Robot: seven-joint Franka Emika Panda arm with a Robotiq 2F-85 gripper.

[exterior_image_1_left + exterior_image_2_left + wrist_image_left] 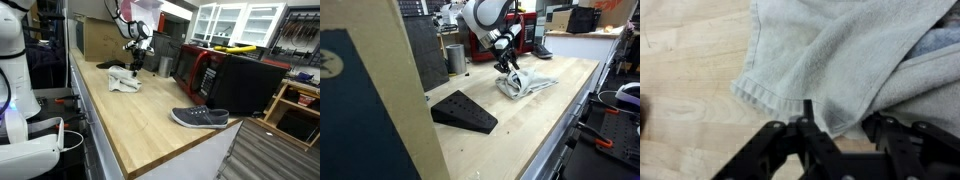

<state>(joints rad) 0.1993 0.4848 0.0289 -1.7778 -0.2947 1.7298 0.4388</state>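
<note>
A crumpled light grey towel (123, 81) lies on the wooden tabletop (150, 110); it shows in both exterior views (526, 85). My gripper (506, 66) hangs right over one end of it, fingertips down at the cloth (135, 63). In the wrist view the two black fingers stand apart (843, 125), and a folded corner of the towel (830, 70) lies between them. The towel's hemmed edge rests flat on the wood. The fingers look open around the fold, not pinched on it.
A grey slip-on shoe (200, 117) lies near the table's edge. A black wedge-shaped object (465, 112) sits beside the towel. A red and black appliance (215, 75), a cardboard box (100, 38) and a metal cup (456, 57) stand along the back.
</note>
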